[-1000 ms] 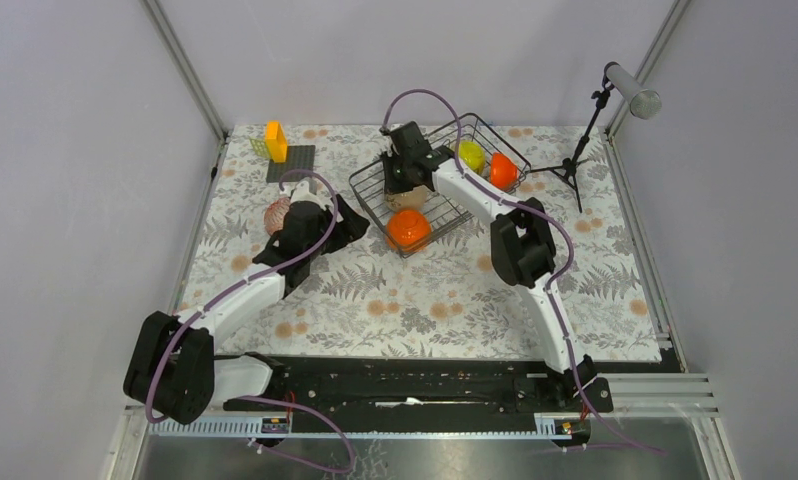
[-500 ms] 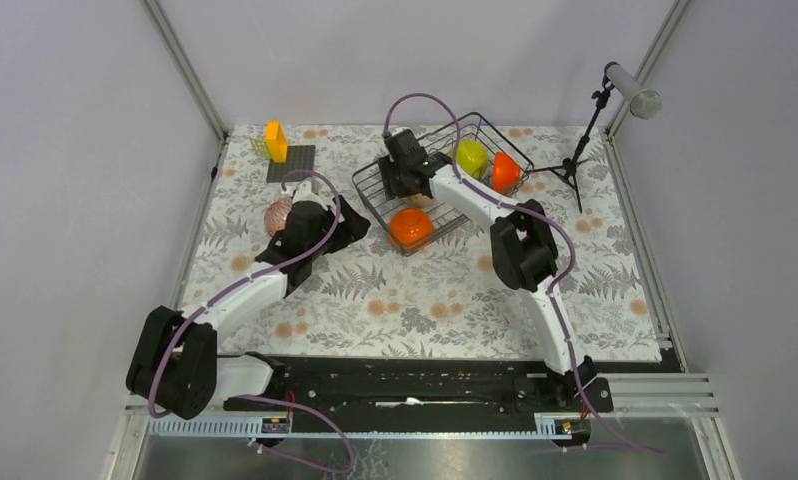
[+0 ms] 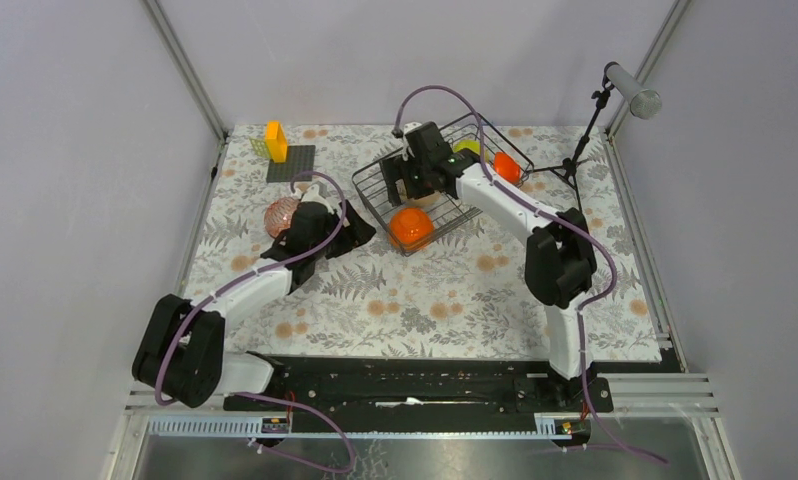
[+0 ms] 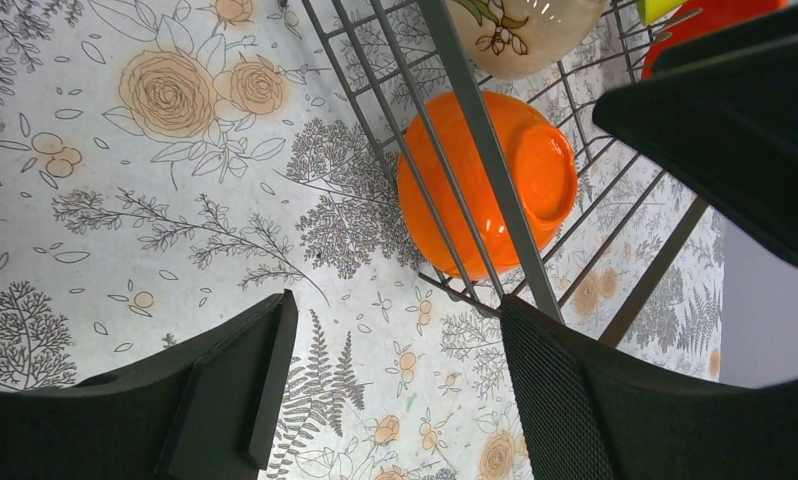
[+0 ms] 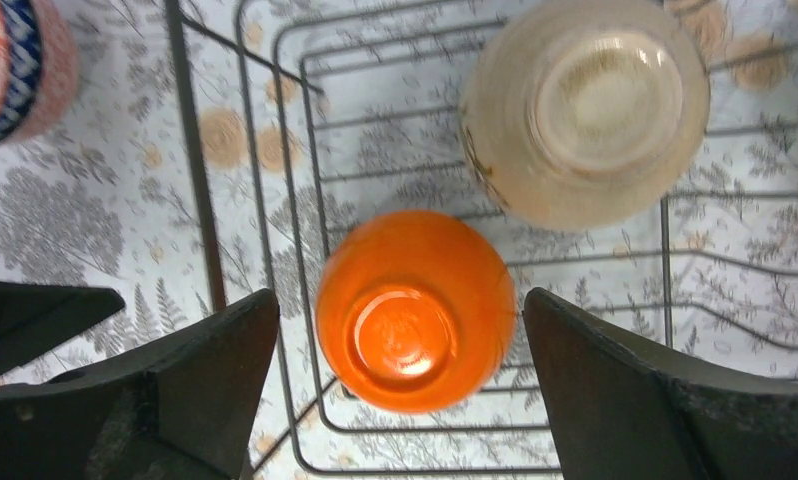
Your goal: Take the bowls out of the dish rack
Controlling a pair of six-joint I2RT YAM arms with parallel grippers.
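The dish rack (image 3: 472, 128) stands at the back centre of the table. An upturned orange bowl (image 3: 411, 227) lies in its near corner, with a beige bowl (image 3: 422, 200) just behind it. A yellow-green bowl (image 3: 468, 147) and a second orange bowl (image 3: 507, 167) sit at the far end. My right gripper (image 3: 411, 182) hangs open over the rack. In the right wrist view the orange bowl (image 5: 415, 310) shows below, between the spread fingers (image 5: 225, 360), untouched, and the beige bowl (image 5: 585, 110) lies beyond. My left gripper (image 3: 360, 232) is open and empty beside the rack's near-left edge (image 4: 475, 150). A pink-red patterned bowl (image 3: 281, 215) rests on the table.
An orange block (image 3: 275, 140) stands on a flat dark square plate (image 3: 291, 162) at the back left. A microphone stand (image 3: 583, 140) rises at the back right, close to the rack. Enclosure walls ring the flowered table cloth (image 3: 425, 300).
My right gripper, shut on the beige bowl a second ago, has opened and shifted right; its elbow swung right. The left gripper crept a little toward the rack.
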